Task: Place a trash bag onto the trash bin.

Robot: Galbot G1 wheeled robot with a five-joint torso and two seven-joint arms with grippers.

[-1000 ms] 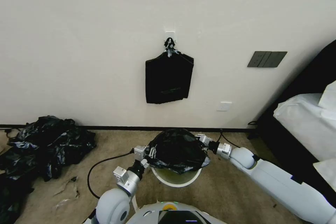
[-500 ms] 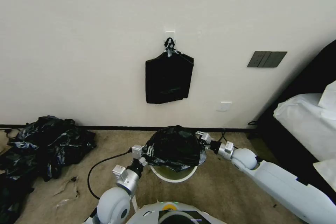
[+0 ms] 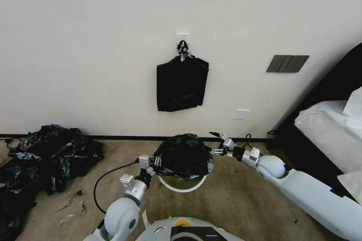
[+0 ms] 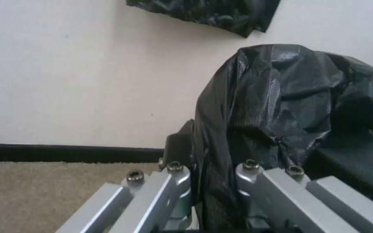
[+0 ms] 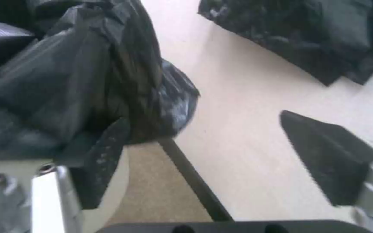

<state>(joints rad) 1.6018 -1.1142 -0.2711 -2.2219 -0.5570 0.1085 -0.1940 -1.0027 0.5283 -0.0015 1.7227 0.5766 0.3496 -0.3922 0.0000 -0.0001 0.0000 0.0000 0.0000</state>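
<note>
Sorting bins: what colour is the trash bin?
Cream-white trash bin, clearest in the head view.

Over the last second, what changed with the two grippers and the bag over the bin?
The right gripper has let go of the trash bag and opened, pulling off to its side. The left gripper still pinches the bag's edge. The bag stays draped over the trash bin; the hanging bundle is unchanged.

You see a glossy black trash bag [image 3: 183, 155] over a cream-white trash bin [image 3: 182, 186] on tan carpet [image 3: 226, 207], with a black bundle [image 3: 182, 84] on the pale wall [image 3: 94, 45].
</note>
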